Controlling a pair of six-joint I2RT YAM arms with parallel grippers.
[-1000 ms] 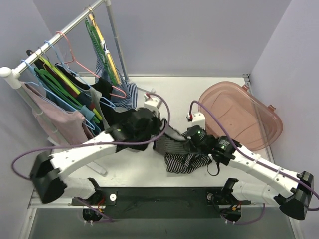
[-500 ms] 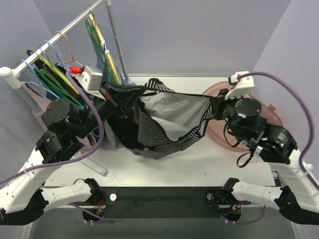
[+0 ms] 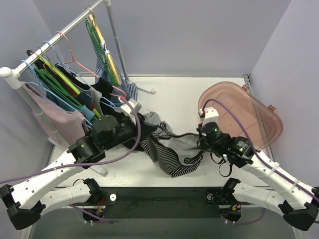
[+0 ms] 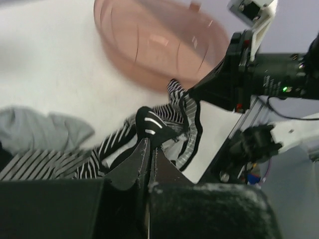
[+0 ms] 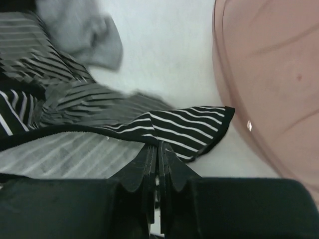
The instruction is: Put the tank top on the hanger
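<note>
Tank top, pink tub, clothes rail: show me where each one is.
tank top [image 3: 177,162], top external view, striped fabric at its lower middle.
pink tub [image 3: 244,117], top external view, bare inner floor.
clothes rail [image 3: 75,23], top external view, middle of the metal bar.

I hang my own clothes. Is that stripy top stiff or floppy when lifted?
Probably floppy: the tank top sags and bunches between the left gripper and right gripper. Likely light too, since two small pinches at its edges hold it.
</note>
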